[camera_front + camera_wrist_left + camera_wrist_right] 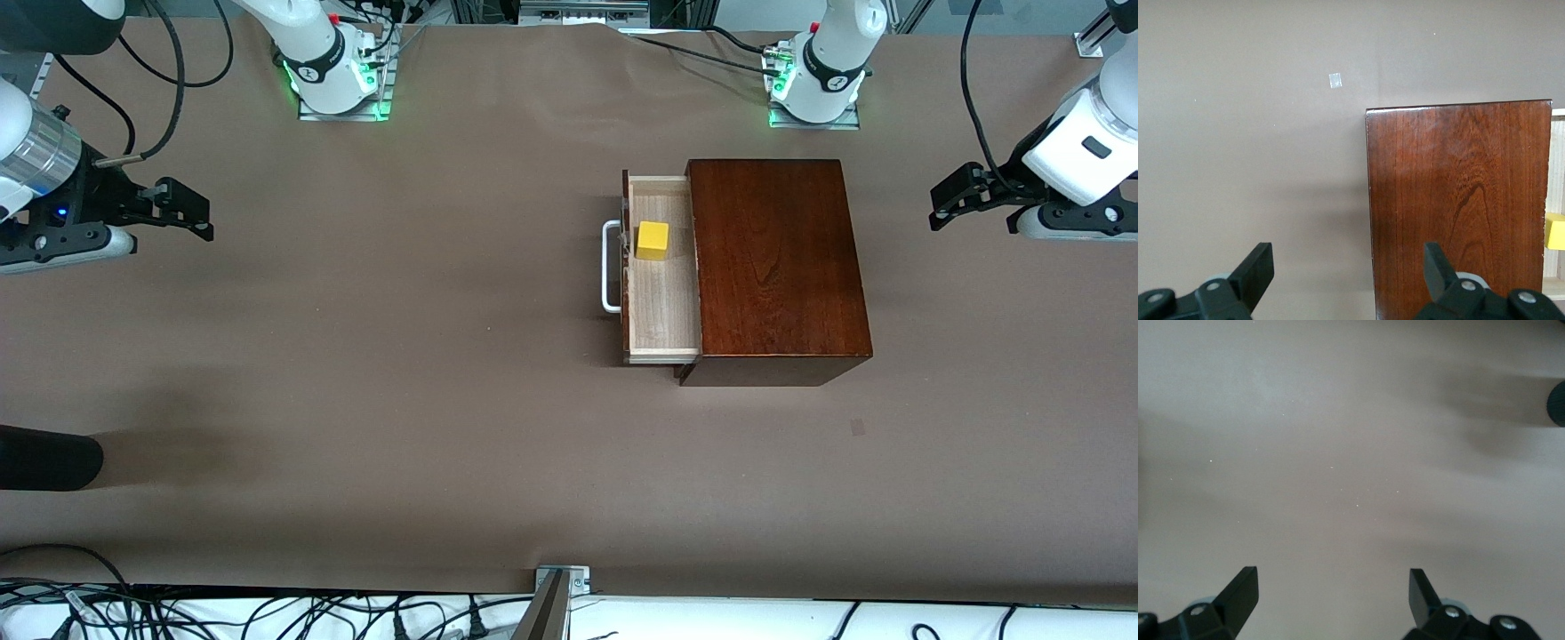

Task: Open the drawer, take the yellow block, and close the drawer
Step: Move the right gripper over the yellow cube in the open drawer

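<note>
I see the drawer [662,293] pulled out, yellow block [652,240] inside (untaken), with left claw [944,203] and right claw [197,216] released at the bench ends.

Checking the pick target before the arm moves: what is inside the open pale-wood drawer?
One small bright yellow cube sits on the pale-wood drawer floor, close to the white loop handle. The tray's inner part stays hidden inside the dark mahogany cabinet.

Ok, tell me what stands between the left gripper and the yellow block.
The cabinet does: the left gripper, open, hangs at its own end of the table, and the yellow block lies in the open drawer past the cabinet top.
</note>
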